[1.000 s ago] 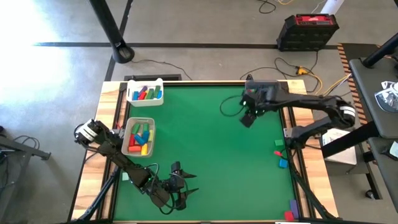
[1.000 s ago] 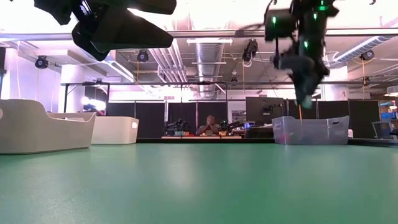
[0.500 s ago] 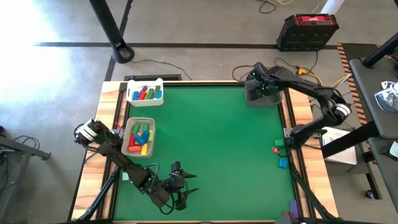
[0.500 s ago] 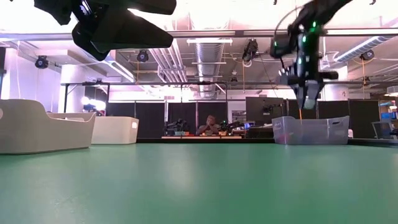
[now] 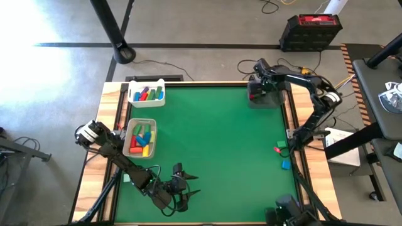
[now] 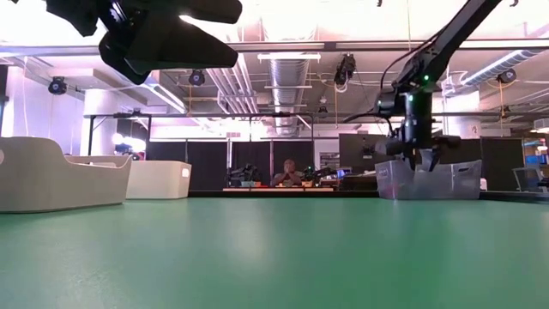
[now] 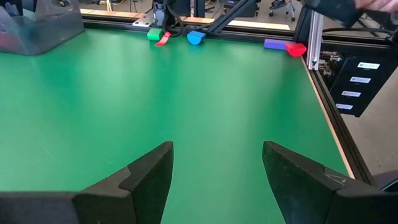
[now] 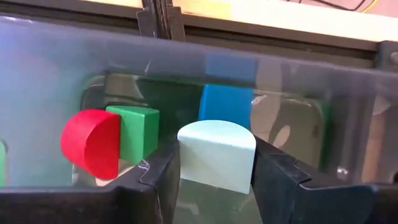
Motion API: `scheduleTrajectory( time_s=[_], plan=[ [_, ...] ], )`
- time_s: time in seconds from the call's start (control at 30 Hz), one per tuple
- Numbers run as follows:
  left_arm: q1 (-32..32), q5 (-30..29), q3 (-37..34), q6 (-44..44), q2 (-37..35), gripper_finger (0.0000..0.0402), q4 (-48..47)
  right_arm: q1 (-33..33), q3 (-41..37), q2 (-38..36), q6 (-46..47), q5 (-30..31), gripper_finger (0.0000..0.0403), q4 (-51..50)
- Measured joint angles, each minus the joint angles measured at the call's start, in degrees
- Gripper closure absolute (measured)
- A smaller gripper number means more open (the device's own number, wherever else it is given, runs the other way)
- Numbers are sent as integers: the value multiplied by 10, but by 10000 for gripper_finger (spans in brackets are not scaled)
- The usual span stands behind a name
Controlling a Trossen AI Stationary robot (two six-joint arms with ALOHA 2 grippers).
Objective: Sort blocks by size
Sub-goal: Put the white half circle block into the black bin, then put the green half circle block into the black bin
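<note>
My right gripper reaches down into a clear bin at the table's far right corner, shut on a pale mint half-round block. A red half-round block, a green block and a blue block lie in that bin. More blocks fill a white tray and a grey tray at the left. Loose red, green and blue blocks lie by the right edge. My left gripper hovers open near the front edge, with nothing between its fingers. My right gripper pinches the mint block's two opposite sides between its two fingers. The fingers come from above, pointing down into the clear bin. The block sits upright between them; whether it rests on the bin's floor cannot be told.
A dark shape stands over the table's near right corner. In the left wrist view, green, red, blue, purple and red blocks line the right edge. The green middle of the table is bare.
My right gripper has gone toward the table's far edge, to above the clear bin, and then down into it. A dark shape has come into view at the near right corner.
</note>
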Motion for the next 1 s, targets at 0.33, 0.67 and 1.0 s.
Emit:
scheduleTrajectory(
  time_s=[0.33, 0.67, 1.0],
  plan=[
    [0, 0, 0, 0, 0, 169, -4, -4, 0, 16, 32, 26, 198, 23],
    [0, 1, 0, 0, 0, 169, -3, 62, 0, -70, 32, 40, 151, -76],
    [0, 1, 0, 7, 0, 169, -3, 336, -64, -236, 205, -4, 117, -332]
  ],
)
